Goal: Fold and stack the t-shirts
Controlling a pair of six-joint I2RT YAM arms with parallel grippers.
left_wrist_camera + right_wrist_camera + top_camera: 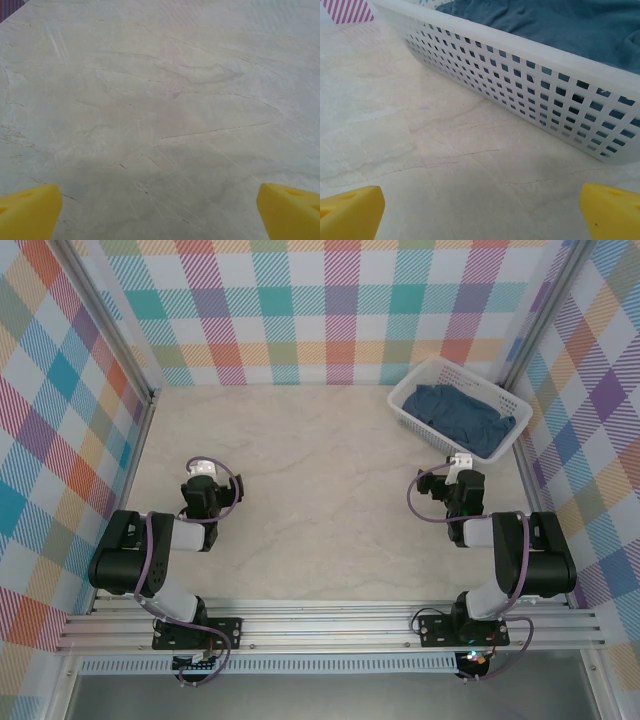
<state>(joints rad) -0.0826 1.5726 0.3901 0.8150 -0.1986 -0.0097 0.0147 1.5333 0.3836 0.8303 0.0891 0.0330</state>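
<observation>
While crumpled in basket (408,412), t-shirt (462,418) hides its sleeves | left claw (160,212) spread, empty | right claw (480,212) spread, empty | both cropped at frame edges

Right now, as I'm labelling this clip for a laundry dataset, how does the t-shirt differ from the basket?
The t-shirt is dark slate-blue; the basket is white. The t-shirt is soft, crumpled fabric, while the basket is rigid plastic with rows of square holes. The t-shirt lies bunched up inside, unfolded; the basket stands upright on the table, holding it. Shared: both sit in the table's far right corner.
</observation>
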